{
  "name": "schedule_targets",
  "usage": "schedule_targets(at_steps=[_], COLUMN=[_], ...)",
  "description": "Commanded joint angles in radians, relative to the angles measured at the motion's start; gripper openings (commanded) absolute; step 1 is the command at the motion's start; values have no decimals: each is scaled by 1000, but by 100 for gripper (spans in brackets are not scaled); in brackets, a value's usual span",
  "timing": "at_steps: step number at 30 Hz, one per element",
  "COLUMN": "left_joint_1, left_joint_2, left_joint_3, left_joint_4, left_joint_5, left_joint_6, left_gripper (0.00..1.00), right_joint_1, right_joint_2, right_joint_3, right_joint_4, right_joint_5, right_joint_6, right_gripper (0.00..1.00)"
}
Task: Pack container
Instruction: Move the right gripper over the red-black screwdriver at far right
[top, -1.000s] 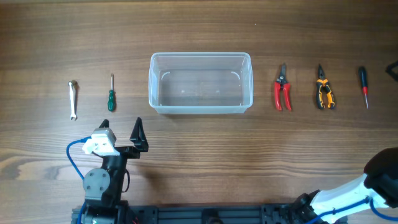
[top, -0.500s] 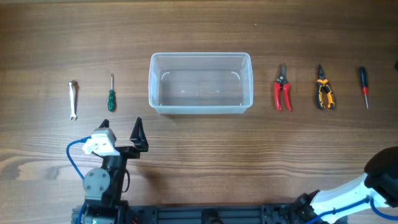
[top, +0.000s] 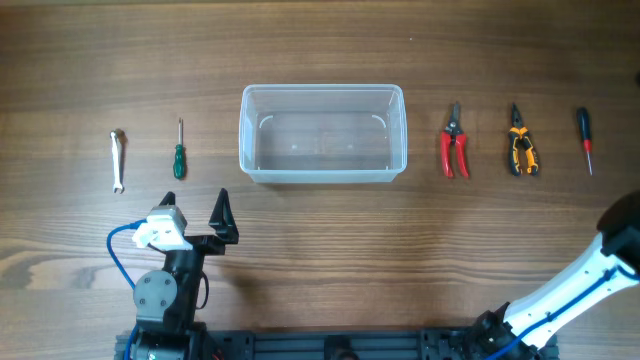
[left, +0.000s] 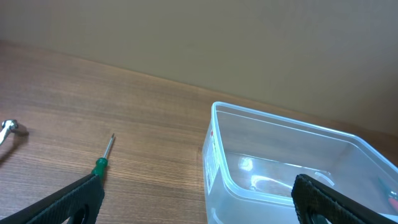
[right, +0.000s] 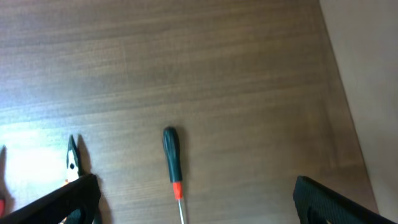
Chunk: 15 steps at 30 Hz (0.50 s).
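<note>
The clear plastic container (top: 322, 133) stands empty at the table's middle; it also shows in the left wrist view (left: 280, 165). My left gripper (top: 195, 220) is open and empty, in front of the container's left end, with its jaws (left: 199, 208) wide apart. My right gripper (right: 199, 208) is open and empty above the table's far right, over a black-and-red screwdriver (right: 171, 155). In the overhead view both arms show.
Left of the container lie a green screwdriver (top: 178, 152) and a small wrench (top: 117, 158). Right of it lie red pliers (top: 454, 145), orange-and-black pliers (top: 520, 145) and the black-and-red screwdriver (top: 585, 135). The table's right edge (right: 348, 118) is close to the right gripper.
The right arm has swung up along the right edge of the overhead view, and its dark tip at the top right has left the frame. The left arm has not moved.
</note>
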Motion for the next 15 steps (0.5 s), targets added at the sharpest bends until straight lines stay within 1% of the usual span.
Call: schedule_targets(at_steps=[1,4,11,14,15], left_joint_1=[5,5,5,5,5], left_joint_2=[-7,-7,-7,-7,-7], left_joint_3=[-5,-5,-5,-5,-5], left_joint_4=[3,3,3,3,3], left_joint_5=[12,12,12,12,12], left_joint_6=[9,9,9,9,9], left_gripper=[100,100,100,100,100], right_joint_1=[35,45,65,65,67], right_joint_2=[54,95,191,226,238], right_joint_3=[104,104,103,103,103], right_joint_4=[-13,-42,-151,-173,-173], right_joint_5=[15,27,203,205,205], right_joint_6=[19,12,19,14,-8], right_gripper=[100,100,100,100,100])
